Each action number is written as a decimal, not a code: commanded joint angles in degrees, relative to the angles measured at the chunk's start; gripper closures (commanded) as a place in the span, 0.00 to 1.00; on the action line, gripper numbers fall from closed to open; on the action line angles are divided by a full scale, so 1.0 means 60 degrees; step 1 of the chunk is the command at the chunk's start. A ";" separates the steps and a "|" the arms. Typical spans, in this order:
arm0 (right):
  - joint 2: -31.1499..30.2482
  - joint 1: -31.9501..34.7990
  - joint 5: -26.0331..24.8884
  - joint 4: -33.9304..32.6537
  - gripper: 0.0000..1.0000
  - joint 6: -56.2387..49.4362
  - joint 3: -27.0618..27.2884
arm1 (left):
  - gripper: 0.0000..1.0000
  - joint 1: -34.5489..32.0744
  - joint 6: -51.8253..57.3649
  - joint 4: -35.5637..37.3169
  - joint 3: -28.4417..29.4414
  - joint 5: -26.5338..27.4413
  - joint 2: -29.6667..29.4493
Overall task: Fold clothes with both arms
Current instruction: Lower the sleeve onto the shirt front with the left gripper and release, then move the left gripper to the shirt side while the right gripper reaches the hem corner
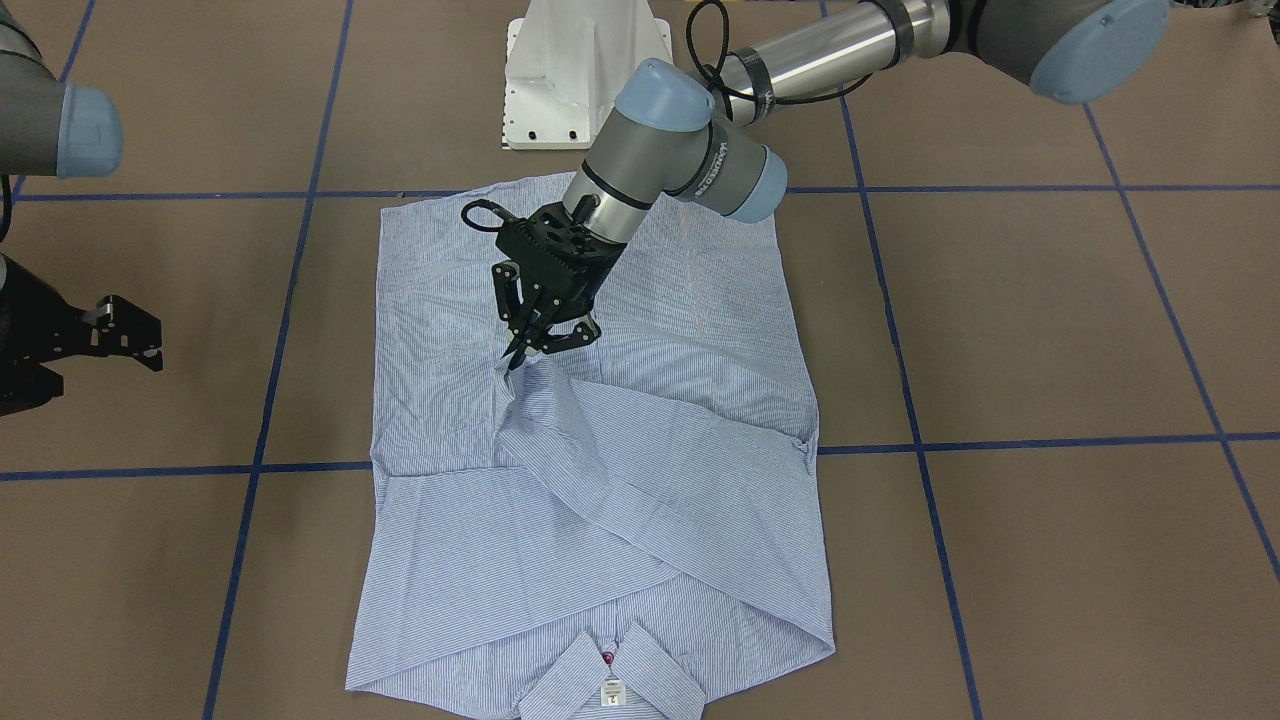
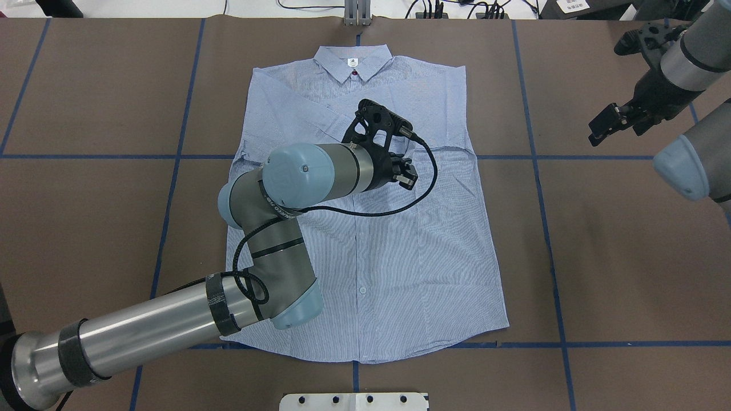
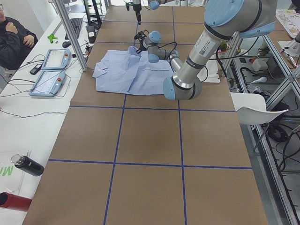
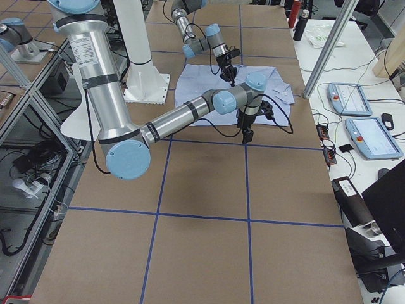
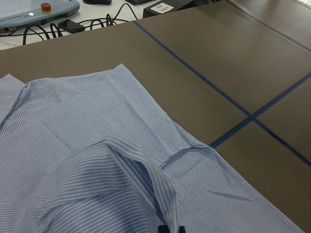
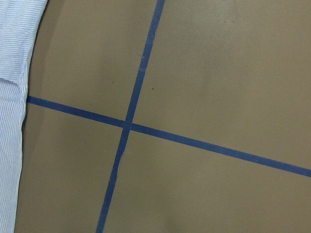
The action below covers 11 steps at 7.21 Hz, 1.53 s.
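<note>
Left claw (image 1: pixel 518 358) is clamped on a sleeve (image 1: pixel 600 440) of the striped shirt (image 2: pixel 400 257), which lies flat mid-surface (image 2: pixel 599 257), its collar (image 2: pixel 354 60) at 12 o'clock seen from overhead. Right claw (image 2: pixel 605 123) hangs at the shirt's 2 o'clock; whether it is apart or together cannot be told.

One shirt (image 1: pixel 650 520) is lying beneath the fingers of the left gripper (image 1: pixel 518 358). Two arms (image 1: pixel 820 50) (image 1: pixel 40 120), two grippers (image 1: pixel 518 358) (image 1: pixel 145 340), two pendants (image 3: pixel 55 58) (image 3: pixel 46 83), two bottles (image 3: pixel 28 165) (image 3: pixel 11 200), one base (image 1: pixel 580 70) and one person (image 3: pixel 11 40) are showing.
</note>
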 commanded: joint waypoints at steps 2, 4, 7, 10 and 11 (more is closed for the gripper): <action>-0.0021 0.0000 0.0000 0.0000 0.00 0.0000 0.0000 | 0.50 0.0125 -0.0092 -0.0001 0.0005 0.0006 -0.0202; -0.0021 0.0000 0.0102 0.0000 0.00 0.0000 -0.0030 | 0.03 0.0125 -0.0499 0.0014 -0.0067 -0.0008 -0.0217; 0.0198 -0.0116 0.0294 0.0073 0.00 0.1695 0.0101 | 0.00 -0.0079 -0.0649 0.0204 -0.0360 -0.0111 -0.0028; -0.1890 -0.1268 -0.0362 0.5182 0.00 0.4279 0.0351 | 0.00 -0.1100 -0.0576 0.2747 -0.2754 -0.1552 0.1271; -0.2012 -0.1854 -0.0656 0.5679 0.00 0.5263 0.0380 | 0.00 -0.1323 -0.0489 0.2768 -0.3706 -0.1735 0.2277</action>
